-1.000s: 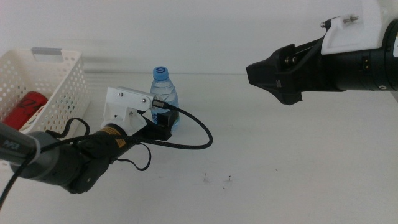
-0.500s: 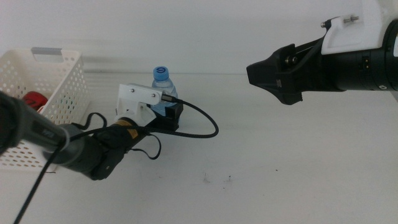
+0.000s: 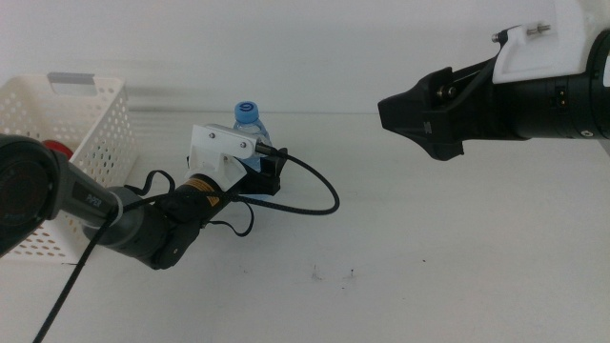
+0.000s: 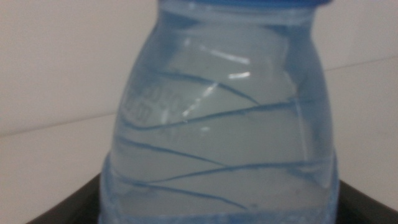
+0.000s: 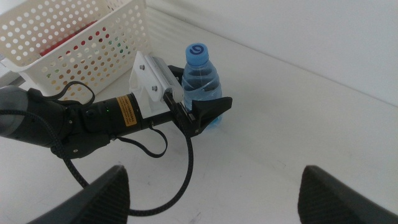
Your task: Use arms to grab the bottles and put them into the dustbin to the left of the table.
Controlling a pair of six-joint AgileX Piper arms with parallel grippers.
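The small clear water bottle (image 3: 249, 126) with a blue cap stands upright on the white table (image 3: 448, 257), just right of the dustbin (image 3: 91, 124). My left gripper (image 3: 268, 177) reaches in low from the left, open, with one jaw on each side of the bottle's base. In the left wrist view the bottle (image 4: 224, 124) fills the picture between the dark jaws. My right gripper (image 3: 405, 112) hangs open high at the right, far from the bottle (image 5: 200, 78). A red can (image 3: 51, 150) lies inside the dustbin (image 5: 74, 31).
A black cable (image 3: 319, 195) loops from the left gripper (image 5: 208, 113) over the table beside the bottle. The dustbin stands at the table's left edge. A few dark specks (image 3: 316, 274) mark the tabletop near the front.
The left gripper has slid forward and to the right along the table, so its jaws now sit around the bottle's base. The bottle and the right arm have not moved.
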